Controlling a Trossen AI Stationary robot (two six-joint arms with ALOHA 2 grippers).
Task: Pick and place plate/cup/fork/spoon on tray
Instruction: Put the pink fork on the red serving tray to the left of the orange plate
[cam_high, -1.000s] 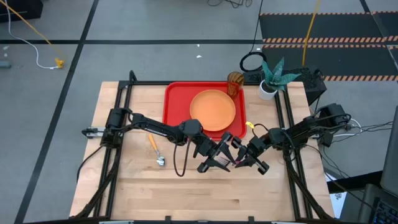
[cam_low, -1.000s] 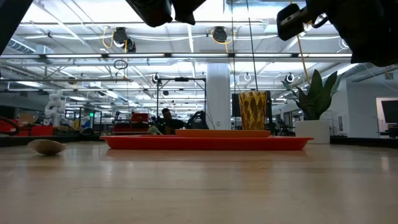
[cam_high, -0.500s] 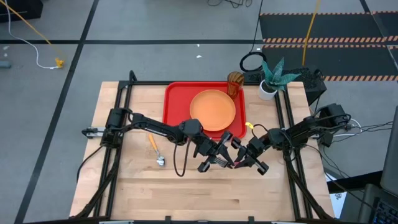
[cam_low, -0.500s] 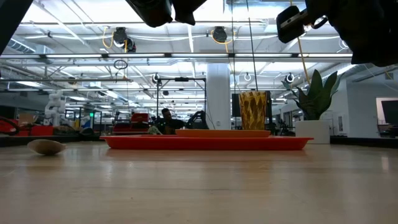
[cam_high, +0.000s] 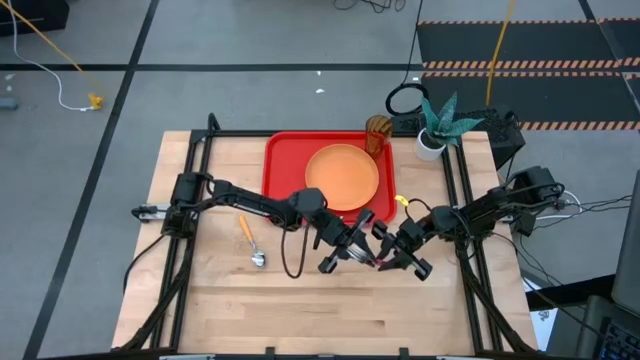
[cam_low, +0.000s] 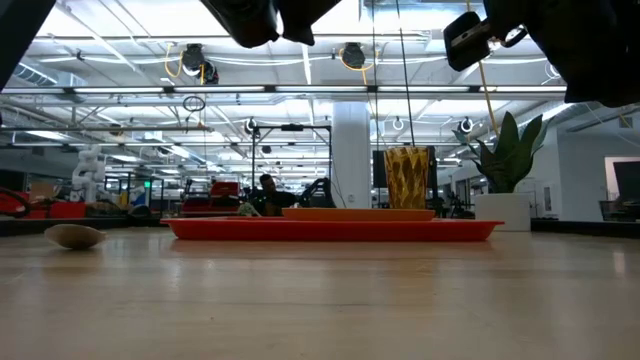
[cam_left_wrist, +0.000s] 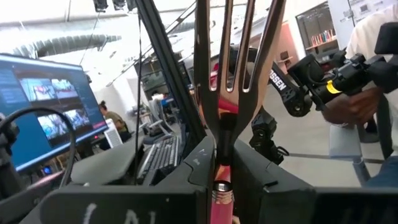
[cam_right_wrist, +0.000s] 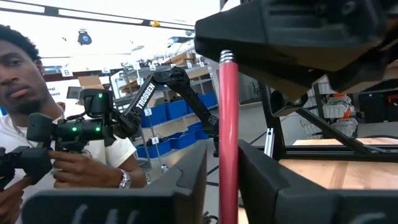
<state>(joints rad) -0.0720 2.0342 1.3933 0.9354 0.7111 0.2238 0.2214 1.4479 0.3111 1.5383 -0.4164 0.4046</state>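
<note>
Meeting above the bench just in front of the red tray (cam_high: 278, 165), the two arms hold the fork (cam_high: 364, 259) between them, off the wood. The left gripper (cam_high: 347, 247) is clamped on the fork near its tines; in the left wrist view the silver tines (cam_left_wrist: 238, 46) rise straight out from between its fingers (cam_left_wrist: 149, 169), with the pink handle showing just below. The right gripper (cam_high: 398, 258) faces it from the other side, its fingers (cam_right_wrist: 183, 177) set either side of the pink-red handle (cam_right_wrist: 228, 134); whether they press on the handle or stand slightly clear of it cannot be told.

The orange plate (cam_high: 341, 177) lies flat in the middle of the tray, and the amber cup (cam_high: 377, 132) stands upright at the tray's far right corner, seen in the low view as a ribbed tumbler (cam_low: 407, 177) above the plate's edge. The spoon (cam_high: 250, 242) rests on the bare wood towards the bench's left side, well apart from the tray, its metal bowl nearer the front edge. A white pot with a green plant (cam_high: 437, 126) stands at the far right corner of the bench, just beside the tray. A person (cam_right_wrist: 43, 134) holding a dark controller shows in the room behind.
</note>
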